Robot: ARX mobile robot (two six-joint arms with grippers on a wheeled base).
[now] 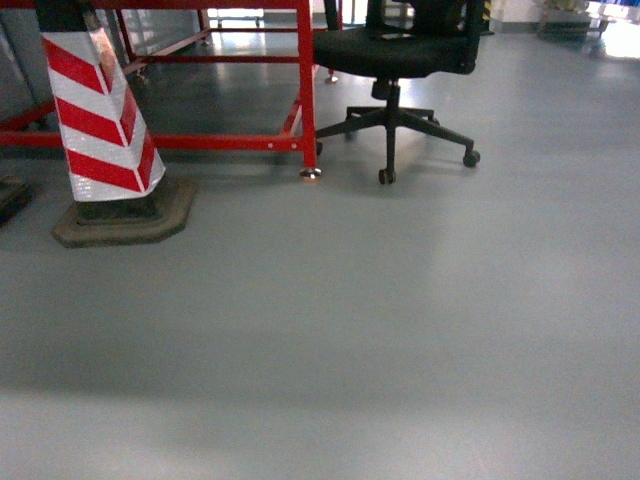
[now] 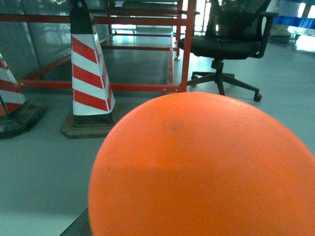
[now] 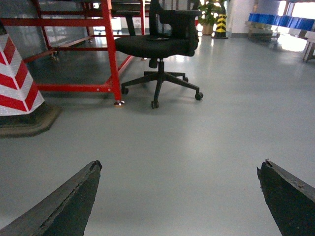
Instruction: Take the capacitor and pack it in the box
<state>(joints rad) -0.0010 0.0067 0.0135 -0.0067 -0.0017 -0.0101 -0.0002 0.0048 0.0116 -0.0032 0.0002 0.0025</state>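
A large orange round object [image 2: 206,167], which I take to be the capacitor, fills the lower part of the left wrist view, right in front of the camera. It sits in my left gripper [image 2: 192,216], which is shut on it. Only a dark sliver of one finger [image 2: 78,228] shows, at the object's lower left edge. In the right wrist view my right gripper [image 3: 180,169] stands open over bare grey floor, with nothing between its dark fingertips [image 3: 88,179]. The box is out of view. Neither gripper shows in the head view.
A red-and-white striped cone [image 1: 100,130] on a dark base stands at the left, with a second cone [image 2: 9,93] further left. Behind it is a red metal frame [image 1: 305,90]. A black office chair [image 1: 400,60] on casters stands beside that. Grey floor [image 1: 400,330] spreads in front.
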